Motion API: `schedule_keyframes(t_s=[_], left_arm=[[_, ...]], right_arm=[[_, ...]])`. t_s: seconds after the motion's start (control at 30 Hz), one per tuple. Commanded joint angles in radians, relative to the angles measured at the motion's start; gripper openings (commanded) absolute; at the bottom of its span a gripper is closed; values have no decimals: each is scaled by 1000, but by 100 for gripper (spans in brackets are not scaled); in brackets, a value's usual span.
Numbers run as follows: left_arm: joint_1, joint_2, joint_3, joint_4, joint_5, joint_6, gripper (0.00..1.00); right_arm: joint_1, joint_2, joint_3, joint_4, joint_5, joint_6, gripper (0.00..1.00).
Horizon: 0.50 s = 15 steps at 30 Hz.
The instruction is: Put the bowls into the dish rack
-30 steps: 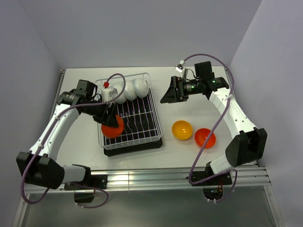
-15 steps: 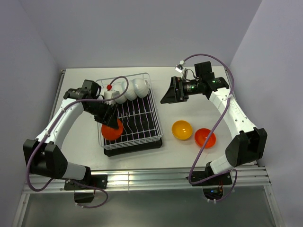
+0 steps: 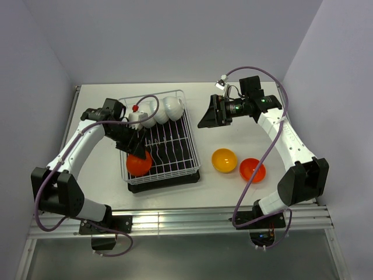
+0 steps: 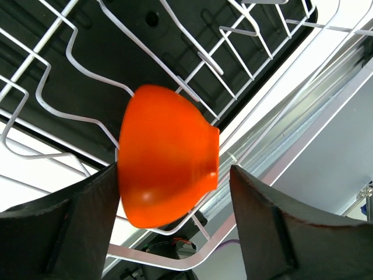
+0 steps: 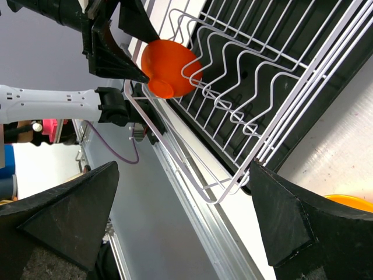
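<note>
The dish rack (image 3: 187, 137) stands left of centre on its black tray. A red-orange bowl (image 3: 139, 164) rests on its side in the rack's near left corner; it also shows in the left wrist view (image 4: 166, 151) and the right wrist view (image 5: 169, 67). My left gripper (image 3: 134, 150) is open around it: one finger (image 4: 70, 227) touches the bowl, and a gap separates the other (image 4: 280, 227) from it. White bowls (image 3: 163, 109) stand at the rack's back. A yellow-orange bowl (image 3: 224, 160) and a second red-orange bowl (image 3: 252, 170) sit on the table. My right gripper (image 3: 204, 118) is open and empty.
The rack's upright prongs (image 4: 210, 64) and the black tray (image 4: 116, 35) lie under the left gripper. Bare table to the right of the rack is below the right gripper. The table's near edge rail (image 3: 192, 219) runs along the front.
My left gripper lowered the red-orange bowl toward the rack's near left corner, and the bowl now sits lower among the wires. The right arm has not moved.
</note>
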Motion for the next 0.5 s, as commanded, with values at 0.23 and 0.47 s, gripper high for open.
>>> schedule_keyframes(t_s=[0.23, 0.47], left_arm=[[-15, 15, 15, 16, -21, 11, 83], [-14, -29, 31, 55, -82, -16, 85]], right_arm=[[-1, -3, 23, -11, -11, -14, 100], [-1, -9, 20, -19, 6, -27, 100]])
